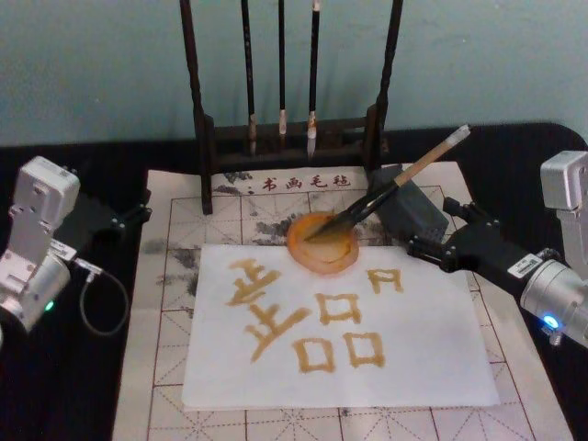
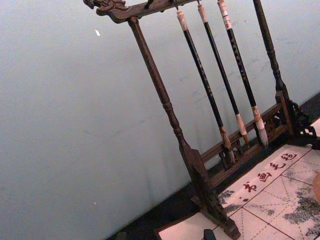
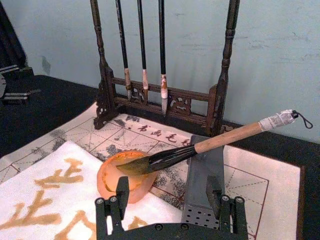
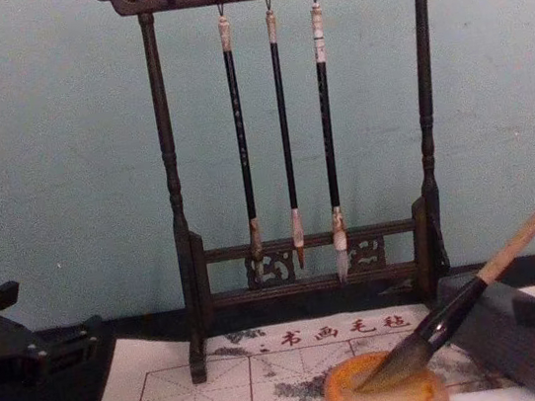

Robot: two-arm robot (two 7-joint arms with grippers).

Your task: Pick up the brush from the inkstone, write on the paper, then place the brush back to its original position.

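The brush (image 1: 395, 188) lies slanted, its dark bristles in the round orange inkstone (image 1: 322, 248) and its tan handle propped on the grey block (image 1: 418, 211). The white paper (image 1: 432, 358) in front of the inkstone carries several golden-brown characters. My right gripper (image 1: 430, 225) stands open just right of the block, a little way short of the handle, holding nothing. From the right wrist, the brush (image 3: 200, 147) crosses beyond the spread fingers (image 3: 120, 192) over the inkstone (image 3: 112, 177). My left gripper (image 1: 138, 213) rests open at the mat's left edge, away from everything.
A dark wooden rack (image 1: 207, 138) with three slim hanging brushes (image 1: 281, 73) stands at the back of the gridded felt mat (image 1: 165, 303). The rack (image 4: 186, 272) rises tall behind the inkstone (image 4: 386, 388). Black tabletop (image 1: 55, 386) flanks the mat.
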